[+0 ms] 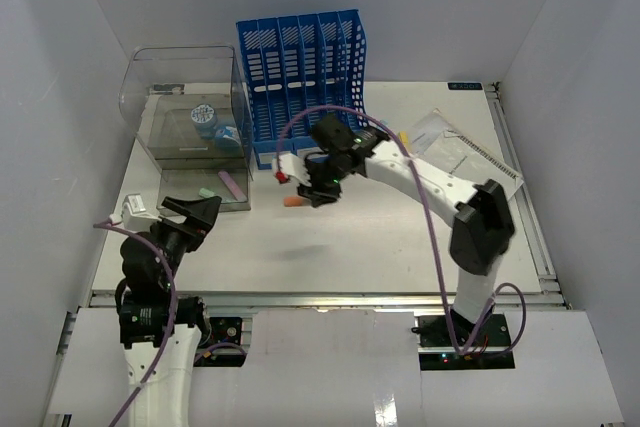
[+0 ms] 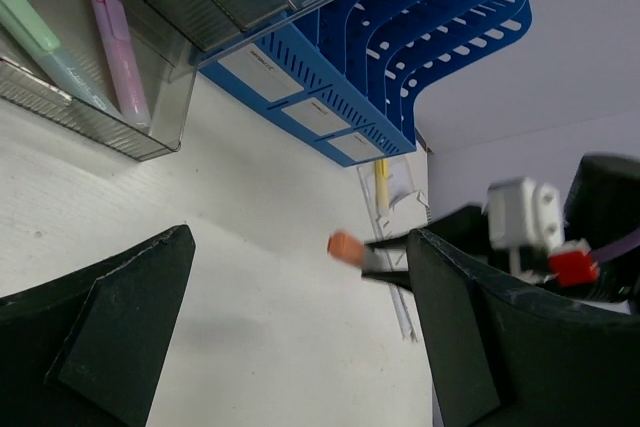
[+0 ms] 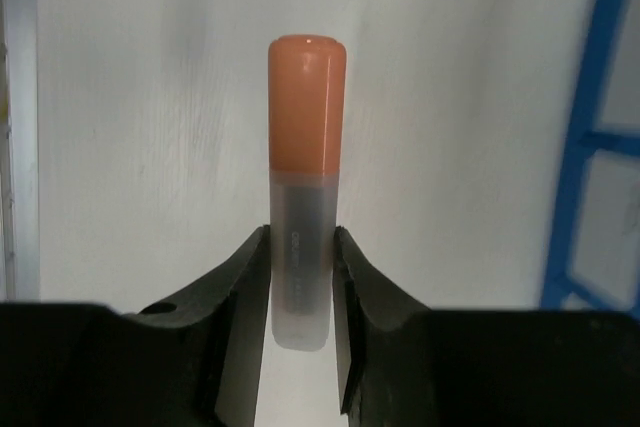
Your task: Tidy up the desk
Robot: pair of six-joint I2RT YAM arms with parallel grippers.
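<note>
The white desk (image 1: 380,237) carries everything here. My right gripper (image 1: 312,193) hangs over its middle, shut on a highlighter (image 3: 304,247) with an orange cap (image 3: 307,97) and a frosted grey body. The highlighter (image 1: 293,202) lies level and points left, above the desk surface (image 3: 150,147). It also appears in the left wrist view as the orange-capped highlighter (image 2: 347,245), clamped by the right arm's black fingers. My left gripper (image 1: 190,215) stands open near the front left, nothing between its fingers (image 2: 110,337).
A blue slotted file rack (image 1: 300,72) stands at the back. Left of it sits a clear plastic box (image 1: 185,127) holding blue rolls (image 1: 205,115); its front tray holds a green highlighter (image 2: 45,42) and a pink one (image 2: 118,57). A notebook (image 1: 465,152) lies at the back right.
</note>
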